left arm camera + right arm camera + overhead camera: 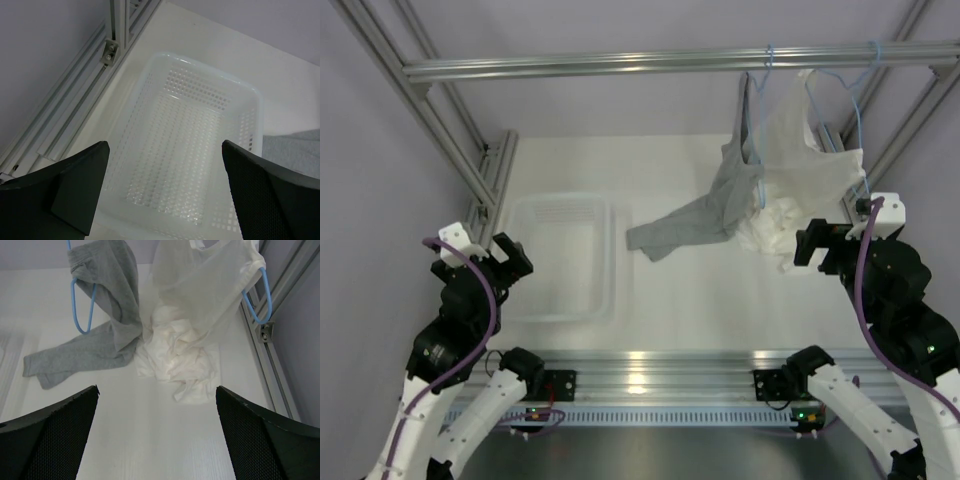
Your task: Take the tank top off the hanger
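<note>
Grey knit tank top [120,305] hangs on thin light-blue wire hanger [74,307] at one o'clock, trailing onto tabletop [720,300]; left jaws, right jaws wide, empty.

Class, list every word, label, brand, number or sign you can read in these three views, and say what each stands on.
None: no text can be read in any view.
The tank top, the white garment and the basket show no lettering.
The arm bases in the top view are too small to show any print.
</note>
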